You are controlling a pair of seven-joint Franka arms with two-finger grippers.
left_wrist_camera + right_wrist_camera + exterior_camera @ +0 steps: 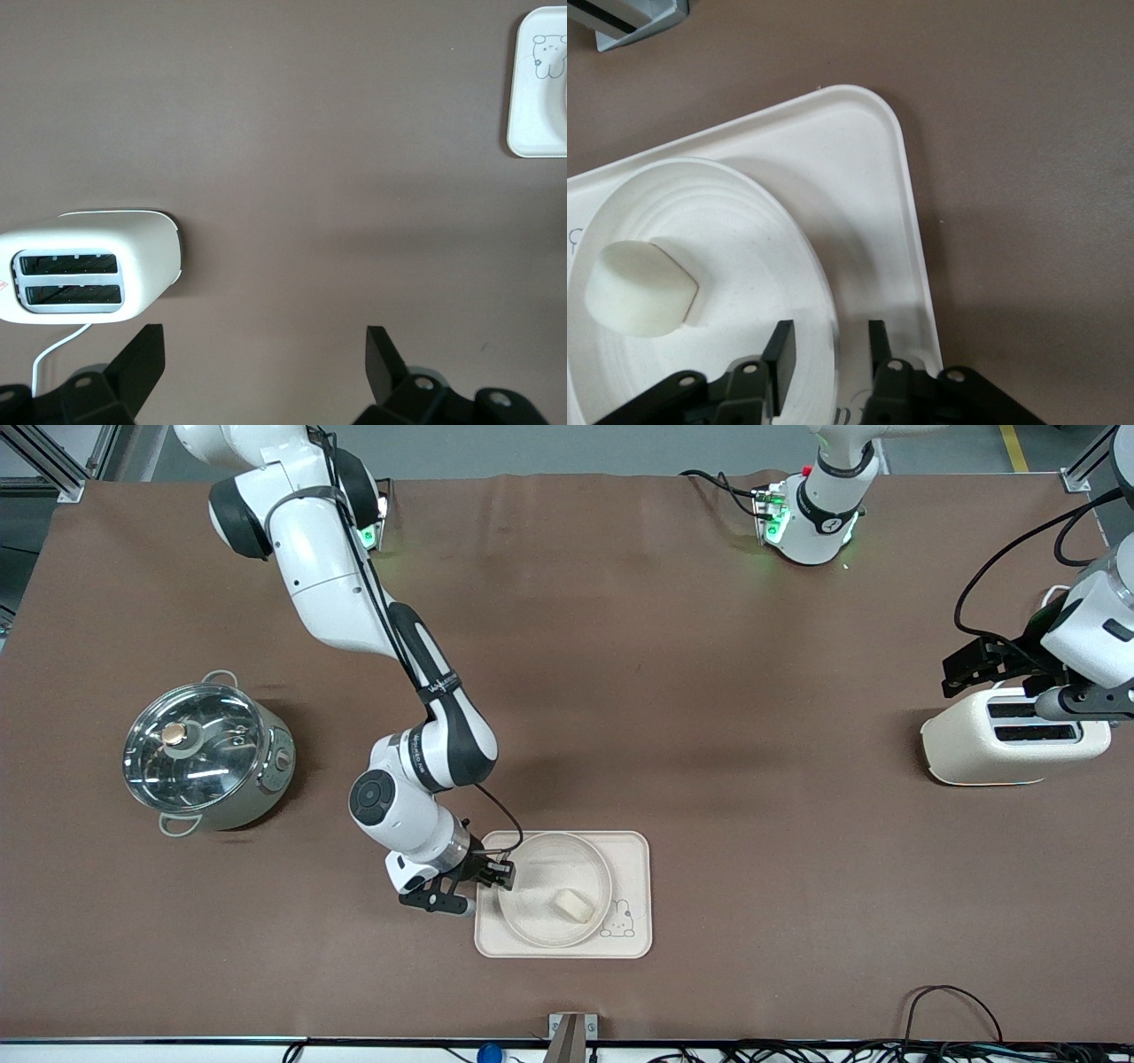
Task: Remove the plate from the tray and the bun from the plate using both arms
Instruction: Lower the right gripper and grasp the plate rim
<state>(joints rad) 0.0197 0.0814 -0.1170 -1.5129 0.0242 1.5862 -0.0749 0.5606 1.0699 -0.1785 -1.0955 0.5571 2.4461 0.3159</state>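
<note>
The round cream plate (567, 836) lies on the rabbit tray (633, 850), with the small pale bun (573, 905) inside it. My right gripper (505, 874) is low at the plate's edge toward the right arm's end. In the right wrist view its jaws (833, 341) straddle the plate's rim (819, 266), one finger inside and one outside, with a gap showing on each side. The bun (640, 288) rests apart from the fingers. My left gripper (952, 677) hangs open in the air by the toaster, nothing between its fingers (266, 354).
A cream toaster (1010, 737) stands at the left arm's end of the table. A steel pot with a glass lid (208, 751) stands at the right arm's end. Cables run along the table edge nearest the camera.
</note>
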